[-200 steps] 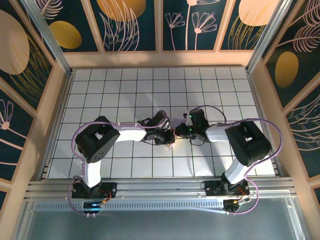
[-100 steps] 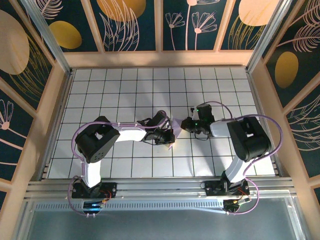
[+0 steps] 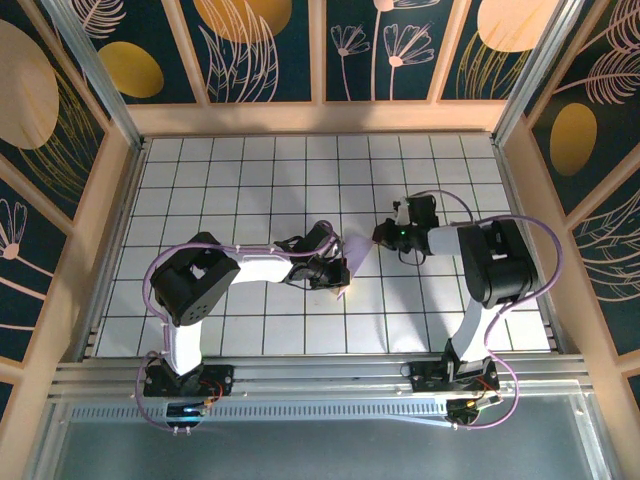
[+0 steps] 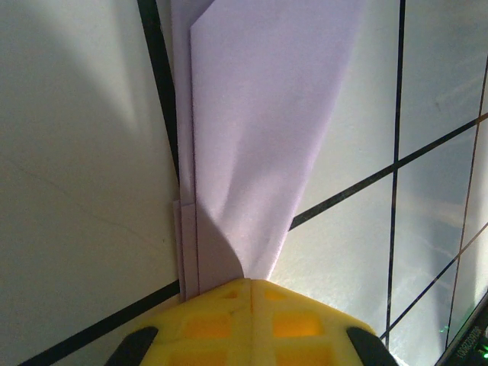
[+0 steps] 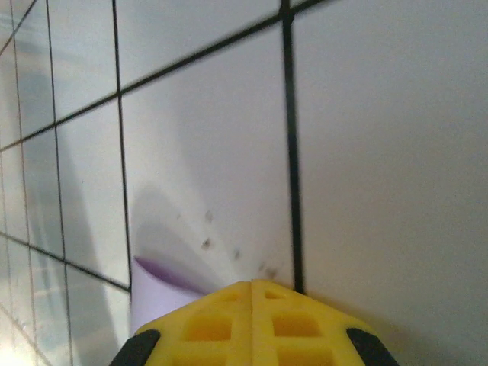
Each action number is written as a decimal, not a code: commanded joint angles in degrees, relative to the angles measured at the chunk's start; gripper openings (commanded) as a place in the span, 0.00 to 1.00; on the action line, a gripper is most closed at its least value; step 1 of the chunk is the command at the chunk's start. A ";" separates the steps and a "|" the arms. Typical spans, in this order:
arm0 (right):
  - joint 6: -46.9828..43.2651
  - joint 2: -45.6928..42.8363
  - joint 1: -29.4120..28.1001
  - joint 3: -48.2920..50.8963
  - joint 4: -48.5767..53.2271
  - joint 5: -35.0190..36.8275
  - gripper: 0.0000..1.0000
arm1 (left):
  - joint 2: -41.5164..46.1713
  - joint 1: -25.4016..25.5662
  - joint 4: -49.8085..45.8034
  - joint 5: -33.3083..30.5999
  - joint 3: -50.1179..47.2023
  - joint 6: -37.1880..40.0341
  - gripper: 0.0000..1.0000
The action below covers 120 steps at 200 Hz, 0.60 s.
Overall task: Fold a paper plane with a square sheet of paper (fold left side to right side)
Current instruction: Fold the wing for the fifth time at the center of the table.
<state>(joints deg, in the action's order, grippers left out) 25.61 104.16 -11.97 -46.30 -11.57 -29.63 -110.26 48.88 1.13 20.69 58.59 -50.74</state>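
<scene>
Left hand [image 3: 339, 274]: closed tight on the near end of the paper plane [image 3: 353, 263], low over the desk [image 3: 250, 180] mid-grid. Right hand [image 3: 381, 238]: pinched shut too, at the plane's far tip; cannot tell whether gripping it.

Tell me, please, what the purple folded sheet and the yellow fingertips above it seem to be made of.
The folded sheet looks like thin matte paper: crisp creases, stacked layer edges, no shine. The yellow fingertips look like moulded plastic, possibly rubbery: recessed square pockets and a soft, even sheen.
</scene>
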 commanded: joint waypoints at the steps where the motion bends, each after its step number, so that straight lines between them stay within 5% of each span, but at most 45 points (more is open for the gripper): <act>1: -2.52 2.17 1.98 -3.02 2.31 2.76 0.00 | -1.49 -0.19 -8.42 -2.83 -1.13 0.92 0.00; 70: -1.53 -10.06 1.64 -1.77 8.70 1.59 0.00 | -1.29 -0.19 -8.16 -3.11 -0.81 0.70 0.00; 120: 9.28 -19.71 -6.77 10.74 4.61 -3.36 0.00 | -1.14 -0.19 -8.06 -3.46 -0.71 0.76 0.00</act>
<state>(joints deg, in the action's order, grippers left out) 28.23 86.74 -14.46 -41.10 -6.00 -29.74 -110.26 48.88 0.82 20.49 58.74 -50.61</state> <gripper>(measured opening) 0.047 0.044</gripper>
